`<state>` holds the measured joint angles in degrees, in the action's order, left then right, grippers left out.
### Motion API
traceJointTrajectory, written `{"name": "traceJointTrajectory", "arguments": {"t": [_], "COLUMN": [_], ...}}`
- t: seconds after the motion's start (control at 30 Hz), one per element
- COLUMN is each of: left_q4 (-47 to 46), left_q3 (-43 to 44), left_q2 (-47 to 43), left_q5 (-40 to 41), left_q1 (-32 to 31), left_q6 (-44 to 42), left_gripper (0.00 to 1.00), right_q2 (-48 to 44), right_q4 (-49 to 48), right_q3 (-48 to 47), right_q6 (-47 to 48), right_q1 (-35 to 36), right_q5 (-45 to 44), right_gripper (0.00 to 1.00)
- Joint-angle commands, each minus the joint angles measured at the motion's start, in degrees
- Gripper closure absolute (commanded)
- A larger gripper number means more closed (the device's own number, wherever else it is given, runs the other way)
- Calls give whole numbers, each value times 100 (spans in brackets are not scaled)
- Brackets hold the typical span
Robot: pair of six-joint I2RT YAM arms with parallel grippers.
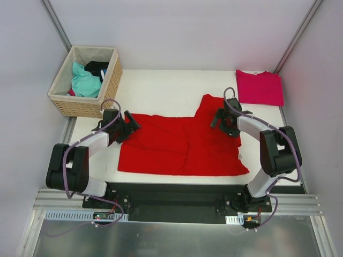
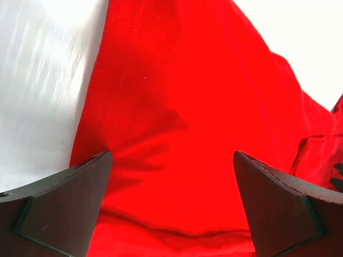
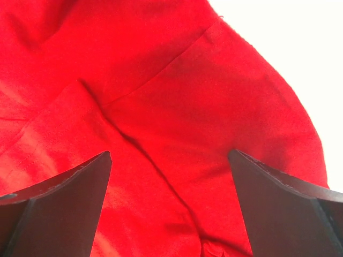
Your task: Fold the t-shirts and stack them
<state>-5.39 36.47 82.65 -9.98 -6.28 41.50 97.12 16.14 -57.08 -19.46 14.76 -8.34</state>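
Red t-shirt [image 1: 182, 144] lies spread and wrinkled across the near surface [image 1: 161, 88], which shows white beyond the shirt's far edge. Left end effector [image 1: 129, 128] at its left edge and right end effector [image 1: 216, 120] over its far-right sleeve both gape wide, holding nothing. Pink t-shirt [image 1: 260, 87] lies folded far right.

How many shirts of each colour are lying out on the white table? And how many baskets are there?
Bright red cloth t-shirt: 1
Magenta-pink folded cloth t-shirt: 1
Woven wicker basket: 1
Total: 3
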Motion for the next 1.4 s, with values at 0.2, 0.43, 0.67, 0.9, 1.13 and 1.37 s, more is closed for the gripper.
{"name": "traceJointTrajectory", "arguments": {"t": [0.2, 0.43, 0.67, 0.9, 1.13, 1.37], "left_q4": [943, 1540, 1751, 2050, 2112, 1998], "left_q3": [-1062, -1151, -486, 966, 1609, 1705], "left_q2": [-996, -1998, -1955, -1095, 57, 796], "left_q5": [40, 110, 285, 812, 1095, 1244], "left_q1": [-22, -198, -215, -189, -5, 92], "left_q6": [60, 175, -9, -195, -2, 245], "left_gripper": [1, 1, 1, 1, 1, 1], "right_q2": [-624, -1045, -1450, -1275, -1231, -1354], "right_q4": [416, 434, 627, 1171, 1339, 1321], "right_q3": [838, 1173, 893, -505, -1191, -1104], "right_q6": [-181, -172, -75, 83, 65, 136], "right_q1": [-44, -18, 35, 97, 123, 123], "right_q5": [-168, -133, -353, -335, -247, -238], "right_gripper": [3, 3, 4, 3, 4, 3]}}
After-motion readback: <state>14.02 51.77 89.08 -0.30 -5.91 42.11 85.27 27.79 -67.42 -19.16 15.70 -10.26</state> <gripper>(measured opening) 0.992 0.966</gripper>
